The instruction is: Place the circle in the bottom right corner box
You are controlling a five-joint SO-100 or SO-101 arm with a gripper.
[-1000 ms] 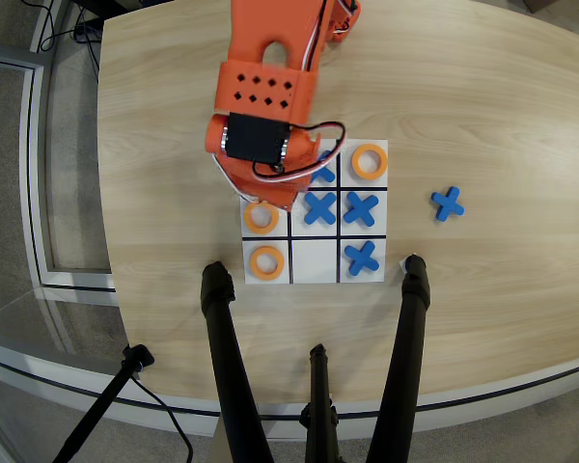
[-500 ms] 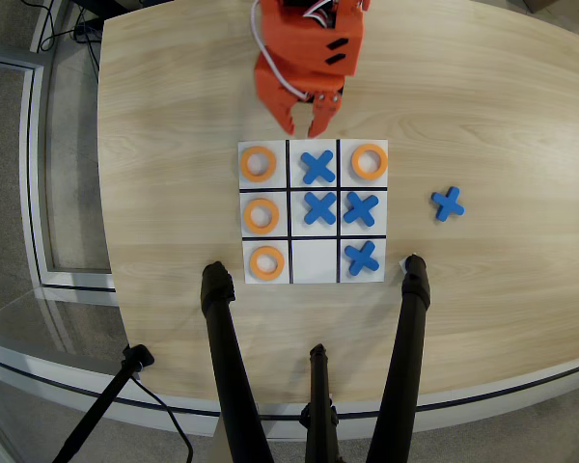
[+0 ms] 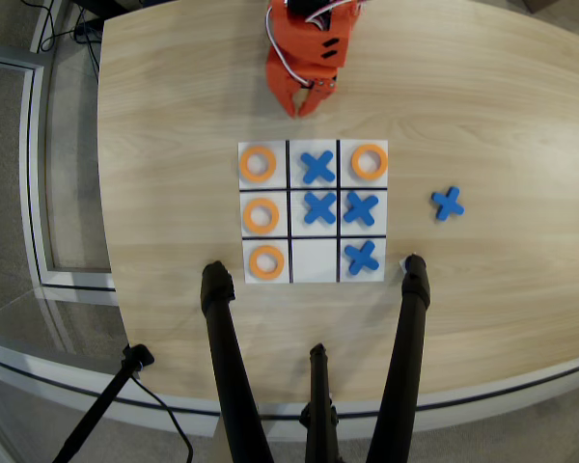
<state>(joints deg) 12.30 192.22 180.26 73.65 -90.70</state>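
Circle (image 3: 265, 261), one of four like orange rings, lies flat in the corner cell at lower left of the board (image 3: 314, 262) in the overhead view, inside the black lines. Same column: a second ring (image 3: 261, 215) in the middle cell, a third ring (image 3: 258, 164) in the top cell. Centre column: blue cross (image 3: 317, 167) top, blue cross (image 3: 319, 207) centre, bottom cell bare white. Right column: fourth ring (image 3: 370, 162) top, cross (image 3: 361, 207) middle, cross (image 3: 363, 256) bottom. Off the board to the right, a spare cross (image 3: 448, 203) lies apart on the wooden table (image 3: 502, 116). Orange gripper (image 3: 302, 106) sits above the board's top edge, clear of it, jaws drawn together with nothing between them. Three black tripod legs (image 3: 230, 357) enter from the bottom edge.
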